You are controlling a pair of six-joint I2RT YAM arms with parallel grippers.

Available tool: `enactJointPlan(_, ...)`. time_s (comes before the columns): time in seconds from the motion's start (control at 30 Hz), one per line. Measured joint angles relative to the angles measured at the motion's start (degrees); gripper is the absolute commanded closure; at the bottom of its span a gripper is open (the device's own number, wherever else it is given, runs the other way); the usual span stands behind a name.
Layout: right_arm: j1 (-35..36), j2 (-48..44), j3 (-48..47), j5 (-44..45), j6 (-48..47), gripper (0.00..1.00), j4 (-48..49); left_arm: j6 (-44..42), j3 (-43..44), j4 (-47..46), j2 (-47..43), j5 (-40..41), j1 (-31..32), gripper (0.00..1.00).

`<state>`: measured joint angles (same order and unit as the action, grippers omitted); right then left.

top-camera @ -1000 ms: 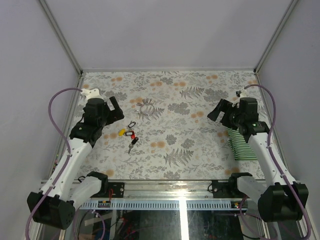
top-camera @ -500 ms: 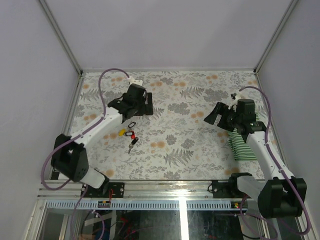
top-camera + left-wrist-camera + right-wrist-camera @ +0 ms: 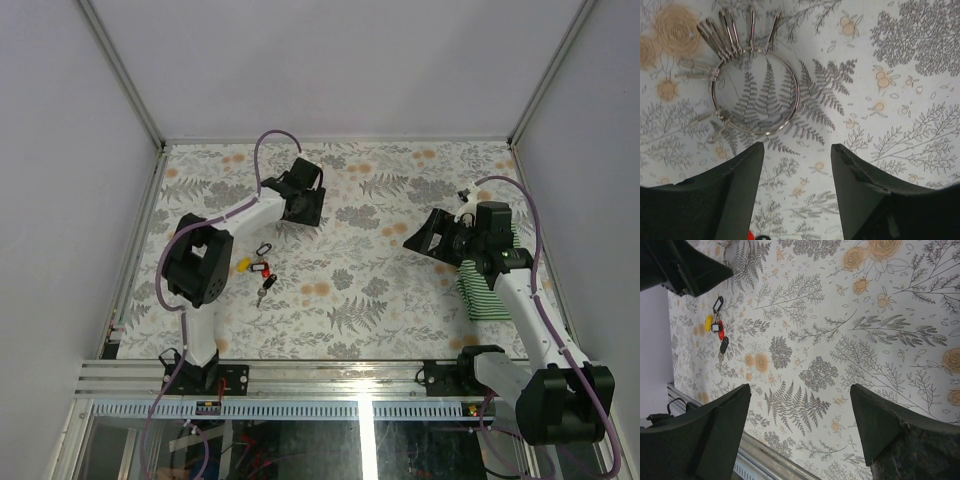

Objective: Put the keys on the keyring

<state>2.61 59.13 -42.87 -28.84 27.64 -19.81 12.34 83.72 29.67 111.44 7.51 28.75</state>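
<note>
Clearly, no key is on the keyring (image 3: pixel 760 133) yet. It lies flat and alone on the worktop (image 3: pixel 400 290). The keys (image 3: pixel 259 268) lie in a small bunch well apart from it, at about 7 o'clock from the left gripper (image 3: pixel 303 200) in the top view. So I judge that the whole task is left; even the first pick is not done.

The left gripper hovers above the ring with its jaws apart and nothing between them. The right gripper (image 3: pixel 800 410) is also wide and empty, over bare worktop.

The left wrist view shows the ring sharply, at 11 o'clock from the fingers, with its small loops. The top view hides it under the arm. The right wrist view shows the red, yellow and black tags at 10 o'clock.
</note>
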Motion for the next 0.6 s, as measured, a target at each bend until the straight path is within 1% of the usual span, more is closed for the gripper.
enactJointPlan(0.17, 0.00, -0.04, 0.07, -1.38, 0.00, 0.13, 0.00, -2.80, 3.41, -0.02, 3.04, -2.89, -1.81, 0.55)
enactJointPlan(0.4, 0.00, -0.04, 0.52, -3.41, -0.17, 0.13, 0.00, -5.25, 4.74, 0.33, 6.40, -6.54, -3.82, 0.60)
enactJointPlan(0.6, 0.00, -0.04, 0.55, -3.89, -0.26, 0.13, 0.02, -6.27, 5.81, 1.01, 8.87, -7.58, -4.55, 0.64)
